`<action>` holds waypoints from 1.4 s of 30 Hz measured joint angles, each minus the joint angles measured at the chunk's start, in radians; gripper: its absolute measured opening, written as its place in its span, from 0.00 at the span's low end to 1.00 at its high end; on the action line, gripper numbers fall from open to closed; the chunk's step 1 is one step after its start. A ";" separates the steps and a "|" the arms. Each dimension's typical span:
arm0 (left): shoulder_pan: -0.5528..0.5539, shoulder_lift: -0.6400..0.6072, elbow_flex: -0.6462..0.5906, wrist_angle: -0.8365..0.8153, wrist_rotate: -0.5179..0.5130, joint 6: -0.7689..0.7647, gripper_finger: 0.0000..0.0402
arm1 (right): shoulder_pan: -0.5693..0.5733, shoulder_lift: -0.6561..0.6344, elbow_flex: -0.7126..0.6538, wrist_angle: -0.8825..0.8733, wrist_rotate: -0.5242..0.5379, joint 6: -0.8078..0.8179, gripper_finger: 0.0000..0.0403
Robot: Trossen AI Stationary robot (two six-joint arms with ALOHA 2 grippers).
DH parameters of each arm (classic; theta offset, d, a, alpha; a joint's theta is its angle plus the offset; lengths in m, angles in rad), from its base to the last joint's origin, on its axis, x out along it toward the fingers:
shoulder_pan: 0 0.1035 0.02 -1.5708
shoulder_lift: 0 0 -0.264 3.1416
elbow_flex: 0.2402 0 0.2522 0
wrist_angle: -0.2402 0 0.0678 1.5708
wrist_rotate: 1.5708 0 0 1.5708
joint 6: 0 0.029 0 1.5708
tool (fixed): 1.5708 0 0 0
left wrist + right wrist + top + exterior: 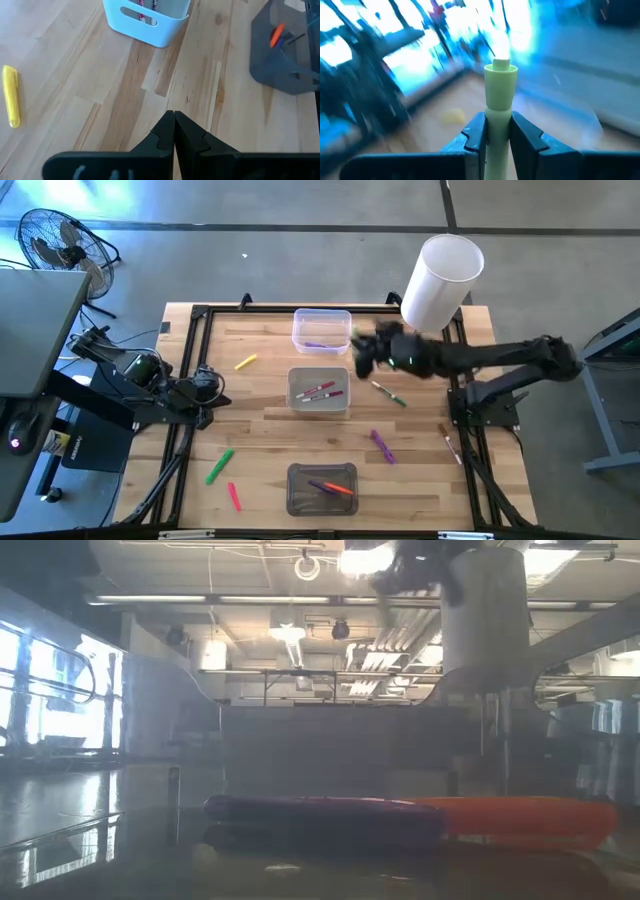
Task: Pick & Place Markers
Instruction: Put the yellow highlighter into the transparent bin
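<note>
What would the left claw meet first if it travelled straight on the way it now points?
Probably the bare wooden table: the shut left claw points down at it, short of the pale translucent plastic bin holding red-and-white markers. Depth is uncertain.

No legible text, label, brand, number or sign anywhere.

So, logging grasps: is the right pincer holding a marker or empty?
Holding one: the right pincer is shut on a light green marker that stands up between its fingers.
</note>
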 joint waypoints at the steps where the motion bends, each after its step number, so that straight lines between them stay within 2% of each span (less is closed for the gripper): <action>1: 0.000 0.000 0.000 0.000 0.000 0.000 0.00 | -0.037 0.020 0.001 0.101 -0.038 -0.053 0.13; 4: 0.000 0.000 0.000 0.000 -0.002 0.000 0.00 | -0.131 0.098 0.021 0.278 -0.105 -0.173 0.13; 10: 0.000 0.000 0.000 0.000 -0.002 0.000 0.00 | -0.262 0.335 0.240 0.200 -0.233 -0.359 0.13; 18: 0.000 0.000 0.000 0.000 -0.043 0.000 0.00 | -0.364 0.670 0.627 -0.133 -0.350 -0.514 0.13; 25: 0.000 0.000 0.000 0.000 -0.052 0.000 0.00 | -0.415 0.883 0.864 -0.423 -0.360 -0.552 0.13; 32: 0.000 0.000 0.000 0.000 -0.052 0.000 0.00 | -0.434 0.971 0.905 -0.552 -0.360 -0.546 0.13; 38: 0.000 0.000 0.000 -0.002 -0.078 0.000 0.00 | -0.431 0.974 0.874 -0.596 -0.314 -0.519 0.28; 42: 0.000 0.000 0.000 -0.002 -0.081 0.000 0.00 | -0.428 0.974 0.874 -0.607 -0.318 -0.501 0.32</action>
